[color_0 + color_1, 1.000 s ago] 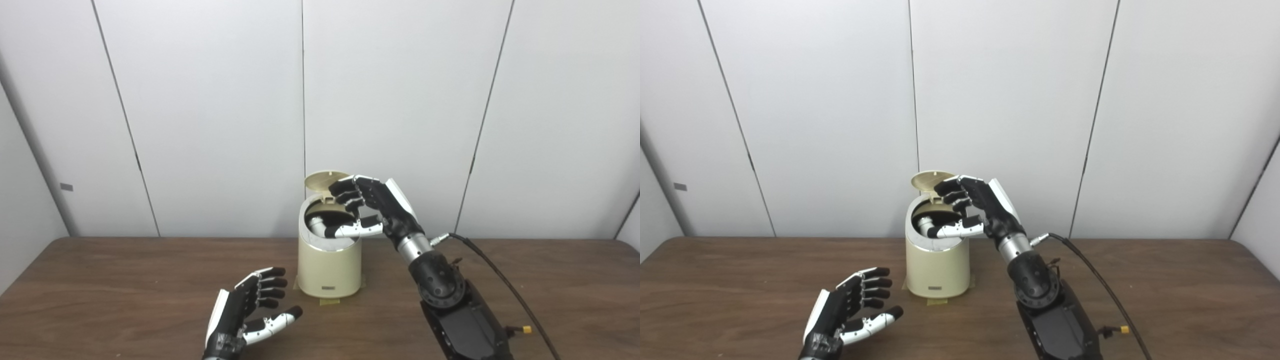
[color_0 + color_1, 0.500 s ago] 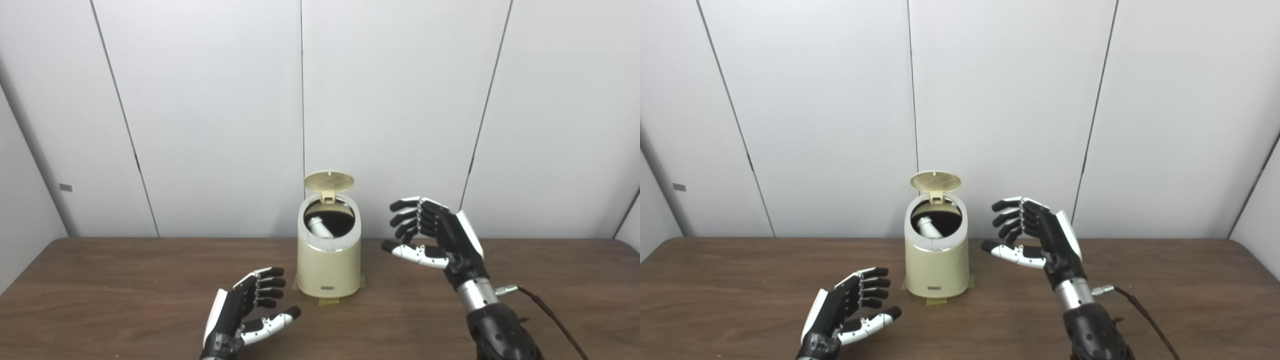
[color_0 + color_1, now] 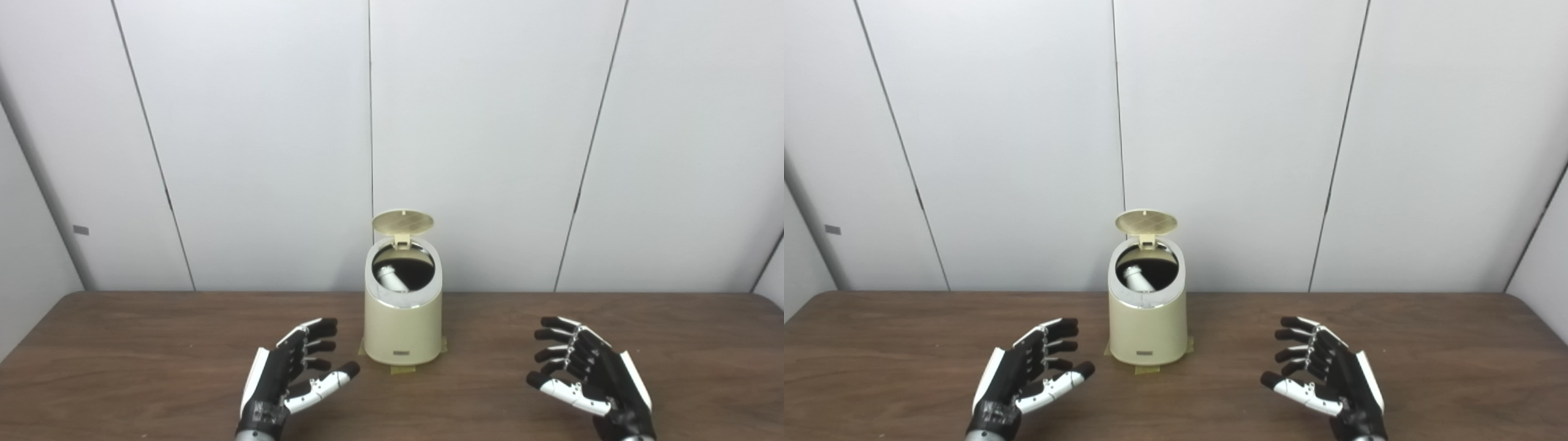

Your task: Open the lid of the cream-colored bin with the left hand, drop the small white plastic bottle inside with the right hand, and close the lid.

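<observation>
The cream-colored bin (image 3: 402,327) stands at the middle of the brown table, its round lid (image 3: 402,222) tipped up at the back. Inside the dark opening leans the small white plastic bottle (image 3: 389,277). My left hand (image 3: 293,373) hovers low over the table, in front and left of the bin, fingers spread and holding nothing. My right hand (image 3: 583,372) sits low at the front right, well clear of the bin, also open and holding nothing.
The table (image 3: 122,349) runs the full width of the view against white wall panels. A strip of yellowish tape (image 3: 401,369) shows under the bin's front edge.
My right hand has pulled back from over the bin's opening, down and to the right, to the table's front. The bottle stays inside the bin. My left hand has shifted slightly.
</observation>
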